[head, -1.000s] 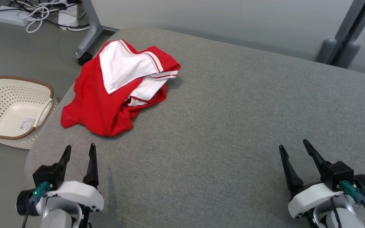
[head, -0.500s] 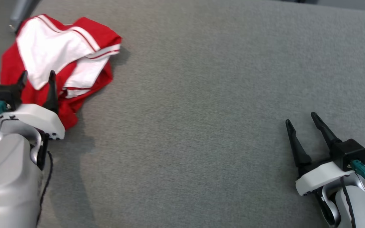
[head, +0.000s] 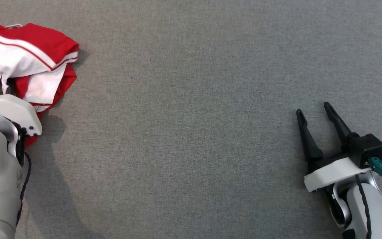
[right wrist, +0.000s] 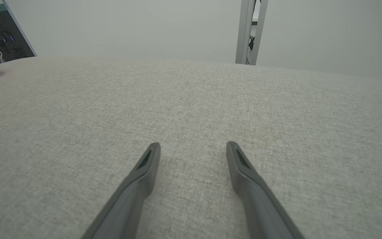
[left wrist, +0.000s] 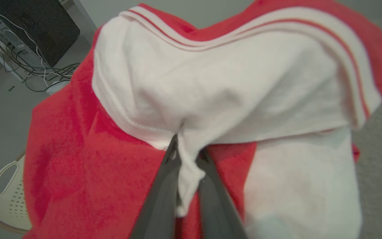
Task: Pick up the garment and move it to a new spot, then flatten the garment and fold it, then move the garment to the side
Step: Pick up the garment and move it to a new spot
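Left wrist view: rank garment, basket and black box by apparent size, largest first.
1. garment, looming close to the lens.
2. black box, far behind.
3. basket, partly hidden by the garment, so this last ranking is unsure.

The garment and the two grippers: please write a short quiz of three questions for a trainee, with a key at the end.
1. True or false: the right gripper is shut on the garment.
2. What does the left gripper pinch? A) a white fold of the garment; B) a red sleeve; C) nothing.
3. Fill in: in the head view, the garment lies at the upper ___ corner.
Key: 1 false, its fingers stand apart over bare grey fabric; 2 A; 3 left.
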{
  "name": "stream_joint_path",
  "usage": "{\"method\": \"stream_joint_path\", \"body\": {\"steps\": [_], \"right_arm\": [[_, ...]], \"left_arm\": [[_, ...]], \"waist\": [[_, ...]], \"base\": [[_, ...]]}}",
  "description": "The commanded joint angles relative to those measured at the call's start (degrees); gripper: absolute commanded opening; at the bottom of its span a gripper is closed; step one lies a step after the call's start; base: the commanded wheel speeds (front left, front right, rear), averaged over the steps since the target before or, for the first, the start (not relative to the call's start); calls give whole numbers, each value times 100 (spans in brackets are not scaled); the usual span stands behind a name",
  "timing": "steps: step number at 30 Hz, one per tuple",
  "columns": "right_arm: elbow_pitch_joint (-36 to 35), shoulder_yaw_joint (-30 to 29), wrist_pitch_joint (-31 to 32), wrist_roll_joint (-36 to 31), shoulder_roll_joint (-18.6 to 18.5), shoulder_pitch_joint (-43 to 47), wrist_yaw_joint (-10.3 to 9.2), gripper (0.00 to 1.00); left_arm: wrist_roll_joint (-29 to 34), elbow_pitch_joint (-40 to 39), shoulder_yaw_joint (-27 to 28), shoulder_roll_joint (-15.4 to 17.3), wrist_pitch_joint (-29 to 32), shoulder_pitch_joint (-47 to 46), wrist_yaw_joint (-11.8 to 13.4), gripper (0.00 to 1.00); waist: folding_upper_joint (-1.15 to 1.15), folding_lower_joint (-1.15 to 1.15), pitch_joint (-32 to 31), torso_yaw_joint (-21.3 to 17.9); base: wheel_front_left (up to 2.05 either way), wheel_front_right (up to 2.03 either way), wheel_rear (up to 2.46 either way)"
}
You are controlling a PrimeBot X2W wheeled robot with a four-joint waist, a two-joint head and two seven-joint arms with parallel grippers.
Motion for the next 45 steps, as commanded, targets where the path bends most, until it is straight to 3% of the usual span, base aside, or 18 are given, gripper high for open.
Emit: {"method": "stream_joint_path", "body": {"steps": [1,8,17,24,27,30,33,37,42,43,44,45], "right_arm": [[152,-17,31,31,-15,197,-3,100],[190,-154,18,105,128,464,-3,100],[325,-194,17,184,328,987,-3,100],[402,-191,17,246,379,1238,-3,100],[440,-202,17,239,380,1378,-3,100],[486,-171,17,232,386,1477,-3,100],[533,-155,17,211,387,1554,-3,100],[527,-164,17,234,386,1592,-2,100],[494,-184,17,256,388,1632,-3,100],[494,-205,17,252,388,1637,-3,100],[499,-228,17,250,387,1633,-3,100],[500,-260,17,251,389,1623,-2,100]], "left_arm": [[8,-18,-13,51,-66,-155,-44,0],[69,-408,-224,-101,-257,-409,-237,0],[47,-1339,-615,-739,-267,-179,-566,0],[-153,-1789,-1024,-1208,-268,281,-685,0],[-345,-1928,-1404,-1305,-266,635,-723,0],[-1144,-2263,-2000,-1322,-267,1058,-732,0],[-1877,-2578,-2707,-1321,-265,1495,-568,0],[-2450,-2902,-3508,-1315,-265,1939,-159,0],[-2822,-3063,-3945,-1306,-265,2306,244,0],[-2873,-3053,-3932,-1307,-265,2373,313,39],[-2844,-3015,-3920,-1308,-264,2423,373,100],[-2764,-2981,-3893,-1309,-265,2467,422,100]], "waist": [[0,0,-103,-25],[0,0,-776,-97],[0,0,-1626,-509],[0,0,-2021,-960],[0,0,-2190,-1196],[0,0,-2353,-1483],[0,0,-2468,-1711],[0,0,-2515,-1928],[0,0,-2530,-1988],[0,0,-2529,-1972],[0,0,-2531,-1948],[0,0,-2534,-1917]], "base": [[0,0,0],[0,0,0],[0,0,0],[0,0,0],[0,0,0],[0,0,0],[0,0,0],[0,0,0],[0,0,0],[0,0,0],[0,0,0],[0,0,0]]}}
